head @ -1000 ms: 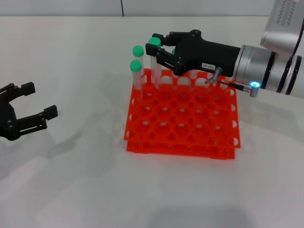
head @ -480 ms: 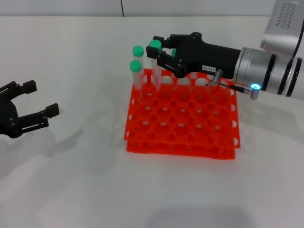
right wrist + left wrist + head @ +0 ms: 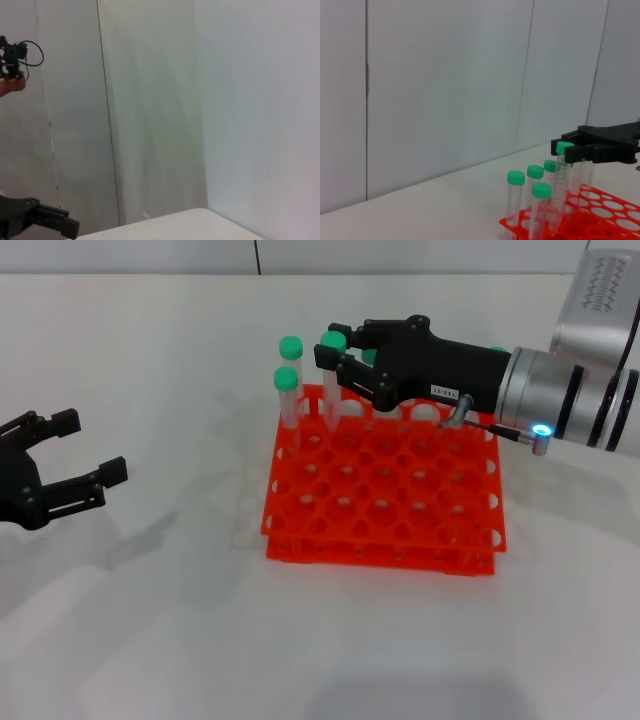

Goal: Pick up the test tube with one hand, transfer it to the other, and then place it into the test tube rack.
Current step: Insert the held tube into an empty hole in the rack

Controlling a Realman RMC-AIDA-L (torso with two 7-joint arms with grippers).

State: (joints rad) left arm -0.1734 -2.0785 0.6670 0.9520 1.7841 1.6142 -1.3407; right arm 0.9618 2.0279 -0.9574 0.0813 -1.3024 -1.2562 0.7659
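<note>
The test tube (image 3: 331, 365), clear with a green cap, stands upright over a back-row hole of the orange-red test tube rack (image 3: 380, 495). Its lower end is in the rack. My right gripper (image 3: 340, 352), black with a white label, reaches in from the right and is shut on the tube just under its cap. The left wrist view shows the same tube (image 3: 563, 170) and the right gripper (image 3: 580, 150) over the rack (image 3: 605, 217). My left gripper (image 3: 88, 448) is open and empty, well above the table at the far left.
Two more green-capped tubes (image 3: 291, 348) (image 3: 286, 380) stand in the rack's back-left corner, close to the held tube. Another green cap (image 3: 368, 352) shows behind the right gripper. White table surrounds the rack. A wall stands behind the table.
My right gripper has shifted slightly right and down with the tube, so the cap sits lower over the rack. The left gripper has barely moved.
</note>
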